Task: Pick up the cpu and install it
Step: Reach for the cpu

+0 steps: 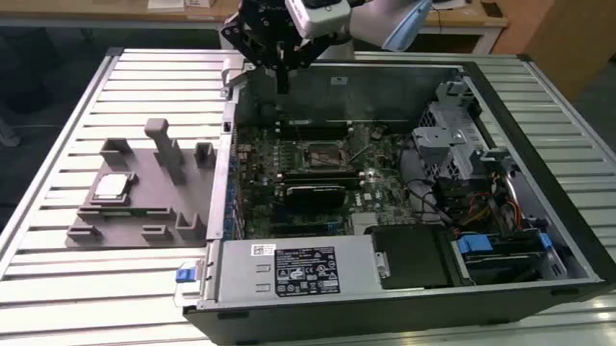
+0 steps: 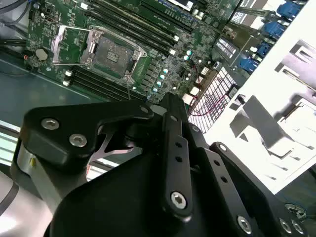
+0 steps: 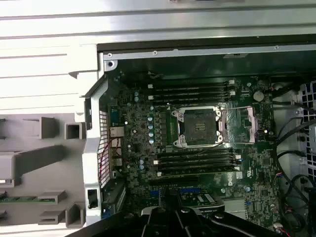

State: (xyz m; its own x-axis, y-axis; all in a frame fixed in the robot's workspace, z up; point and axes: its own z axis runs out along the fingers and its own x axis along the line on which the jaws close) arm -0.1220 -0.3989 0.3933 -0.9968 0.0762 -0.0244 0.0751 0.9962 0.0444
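Observation:
The cpu (image 1: 112,187), a small silver-topped square chip, lies flat on the grey fixture tray (image 1: 144,216) at the exterior view's left, beside the open computer case. My gripper (image 1: 281,88) hangs high over the case's far corner on that same side. Its fingers are drawn together and hold nothing. It is well away from the cpu. The motherboard socket (image 3: 197,126) stands open and bare, with its metal load plate (image 3: 242,123) flipped aside. The socket (image 1: 322,153) sits in the middle of the board, and the socket (image 2: 113,54) also shows past the gripper's black linkage.
The case wall (image 1: 229,144) stands between the tray and the motherboard. Memory slots (image 3: 195,163) flank the socket. A drive cage and cables (image 1: 462,166) fill the case's side at the exterior view's right, and a power supply (image 1: 298,270) sits at the front. Upright posts (image 1: 164,144) rise from the tray.

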